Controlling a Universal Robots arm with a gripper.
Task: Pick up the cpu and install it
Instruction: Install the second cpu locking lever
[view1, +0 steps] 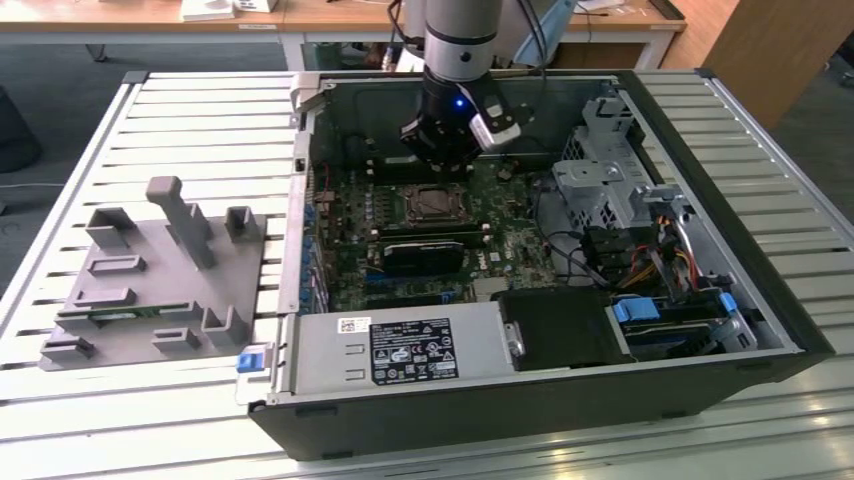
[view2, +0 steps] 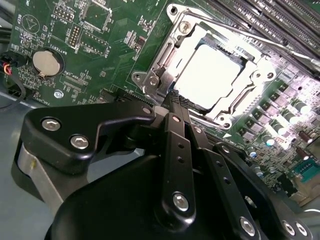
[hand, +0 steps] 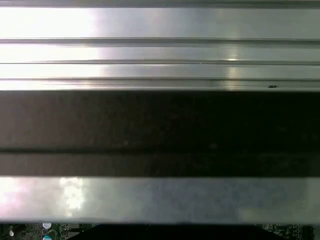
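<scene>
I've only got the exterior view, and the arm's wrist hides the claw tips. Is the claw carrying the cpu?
Observer: No. In the second wrist view the claw is shut and holds nothing.
Operator: So where's the cpu?
Observer: The flat square silver-topped cpu appears to lie inside the shiny metal socket frame on the green motherboard.
Operator: Is the claw touching it?
Observer: The tips point at the frame's edge, beside the chip; I cannot tell whether they touch it.

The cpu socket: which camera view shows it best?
The second wrist view: the cpu socket lies close and bright beyond the pincer. In the exterior view it is small, below the arm. The first wrist view shows metal slats.
</scene>
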